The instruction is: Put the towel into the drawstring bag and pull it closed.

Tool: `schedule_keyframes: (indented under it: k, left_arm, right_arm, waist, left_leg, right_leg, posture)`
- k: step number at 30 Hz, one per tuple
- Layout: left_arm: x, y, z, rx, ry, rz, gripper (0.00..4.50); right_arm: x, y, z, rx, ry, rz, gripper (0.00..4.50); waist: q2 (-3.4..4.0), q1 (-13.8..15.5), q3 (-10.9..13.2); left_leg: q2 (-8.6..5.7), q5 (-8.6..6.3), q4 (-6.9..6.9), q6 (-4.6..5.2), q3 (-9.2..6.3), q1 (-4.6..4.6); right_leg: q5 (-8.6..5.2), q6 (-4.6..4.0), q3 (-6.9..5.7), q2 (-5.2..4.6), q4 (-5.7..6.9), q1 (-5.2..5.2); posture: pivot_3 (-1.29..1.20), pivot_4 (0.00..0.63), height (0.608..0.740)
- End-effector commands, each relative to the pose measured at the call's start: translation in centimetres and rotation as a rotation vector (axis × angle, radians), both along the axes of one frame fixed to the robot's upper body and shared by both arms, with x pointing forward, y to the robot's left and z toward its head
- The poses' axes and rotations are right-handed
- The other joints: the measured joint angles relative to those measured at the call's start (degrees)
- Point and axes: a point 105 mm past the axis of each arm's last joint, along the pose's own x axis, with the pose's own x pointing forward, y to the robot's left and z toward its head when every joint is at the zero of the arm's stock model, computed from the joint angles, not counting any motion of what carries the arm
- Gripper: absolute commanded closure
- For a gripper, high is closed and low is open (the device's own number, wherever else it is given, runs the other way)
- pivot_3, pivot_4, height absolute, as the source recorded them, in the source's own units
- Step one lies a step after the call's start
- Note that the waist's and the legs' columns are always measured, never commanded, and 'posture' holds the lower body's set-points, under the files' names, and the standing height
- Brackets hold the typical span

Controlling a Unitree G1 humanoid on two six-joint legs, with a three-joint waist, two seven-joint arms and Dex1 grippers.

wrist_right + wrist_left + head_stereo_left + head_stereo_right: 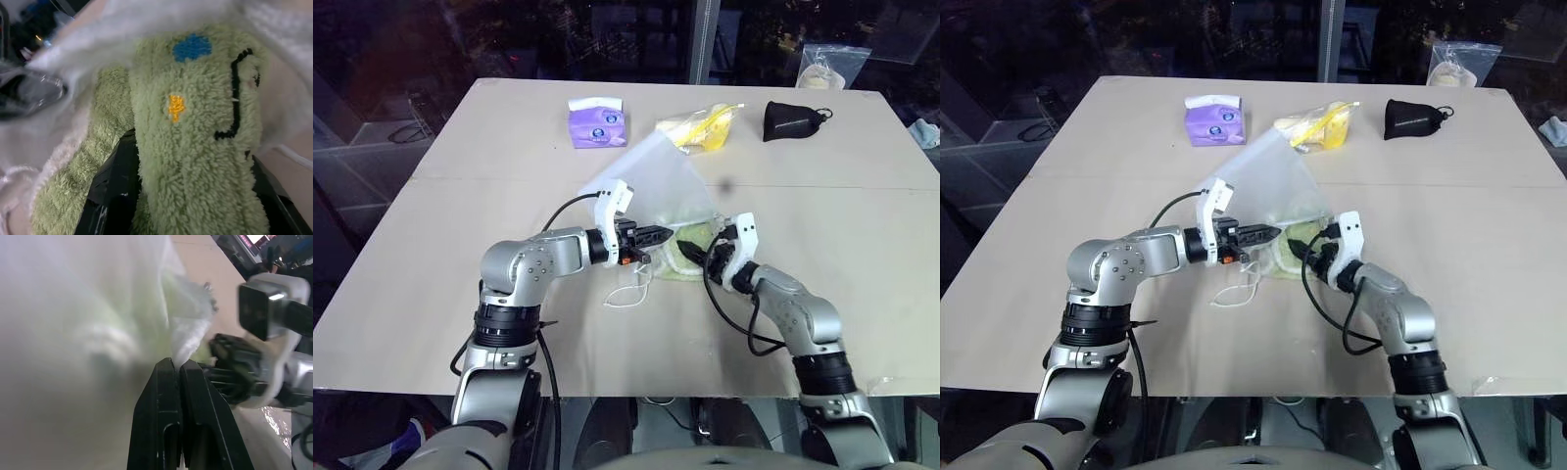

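The white mesh drawstring bag is lifted at its mouth, and its body slopes up and away over the table. My left gripper is shut on the edge of the bag's mouth; in the left wrist view its fingers pinch the white fabric. The pale green towel lies at the mouth, partly under the mesh. My right gripper is at the towel's right side. In the right wrist view the fluffy towel sits between its fingers, which stand partly apart. A thin white cord loop trails on the table below the mouth.
At the far side of the table lie a purple tissue pack, a clear plastic bag with yellow contents and a small black pouch. Another clear bag lies at the far right corner.
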Motion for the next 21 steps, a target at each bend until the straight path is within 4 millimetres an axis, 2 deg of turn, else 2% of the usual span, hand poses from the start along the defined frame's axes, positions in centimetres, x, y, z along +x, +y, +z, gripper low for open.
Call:
schedule_keyframes:
  k: [1,4,8,10,12,15,19,21]
  left_arm:
    - [-0.1,-0.1,1.2,-0.019,-0.038,-0.019,4.50]
    - [-0.3,-0.1,1.3,-0.019,-0.041,-0.031,4.50]
    - [-0.7,-0.4,1.3,-0.019,-0.038,-0.060,4.50]
    - [-0.8,-0.6,0.9,-0.008,-0.037,-0.066,4.50]
    - [-0.8,-0.7,0.8,-0.005,-0.037,-0.065,4.50]
    - [-0.4,-0.5,1.0,-0.011,-0.045,-0.046,4.50]
    - [-0.2,-0.2,1.1,-0.019,-0.045,-0.032,4.50]
    - [-0.3,-0.2,1.2,-0.023,-0.044,-0.030,4.50]
  right_arm:
    - [-1.0,0.3,0.4,-0.036,-0.017,0.016,2.60]
    - [-1.1,0.4,0.3,-0.042,-0.007,-0.011,2.60]
    - [0.2,1.6,1.2,0.071,0.023,-0.019,2.60]
    - [0.6,2.8,1.0,0.077,0.026,0.023,2.18]
    - [1.0,3.2,0.7,0.057,0.019,0.033,1.30]
    - [1.3,2.6,1.4,0.064,-0.015,0.006,0.08]
    - [0.4,1.9,2.4,0.092,-0.035,0.032,0.08]
    - [-0.4,1.1,2.1,0.064,-0.022,0.042,0.08]
  waist:
    - [0.00,0.0,0.0]
    - [0.00,-0.1,0.0]
    - [-0.01,-0.2,0.0]
    - [0.00,-0.3,0.1]
    - [0.00,-0.3,0.1]
    - [0.00,-0.2,0.1]
    - [0.00,0.0,0.1]
    - [0.01,0.0,0.1]
  left_leg:
    - [0.00,0.00,0.00,0.00,-0.01,0.00]
    - [0.00,0.00,-0.01,0.00,0.00,0.01]
    - [0.02,0.00,-0.01,0.00,0.01,0.03]
    - [0.04,0.00,-0.01,0.00,0.00,0.08]
    - [0.03,0.01,0.00,0.01,0.01,0.10]
    - [0.03,0.00,-0.01,0.01,0.01,0.09]
    - [0.01,0.00,-0.01,0.00,0.00,0.01]
    - [0.00,0.00,-0.01,0.00,-0.01,-0.01]
  right_leg:
    - [0.00,0.00,0.03,0.00,-0.02,0.00]
    - [-0.01,0.01,0.04,0.02,-0.05,0.00]
    - [-0.11,0.15,-0.03,0.07,0.00,0.00]
    - [-0.12,0.15,0.02,0.09,0.04,0.00]
    - [-0.13,0.14,0.03,0.09,0.06,0.00]
    - [-0.06,0.08,0.01,0.09,0.06,0.00]
    - [0.00,0.00,0.01,0.02,0.01,0.00]
    - [-0.01,0.01,0.02,-0.02,-0.04,0.00]
  posture:
    - [0.00,0.150,0.740]
    - [0.00,0.150,0.740]
    - [0.00,0.150,0.740]
    - [0.00,0.150,0.740]
    - [0.00,0.150,0.740]
    - [0.00,0.150,0.740]
    - [0.00,0.150,0.740]
    - [0.00,0.150,0.740]
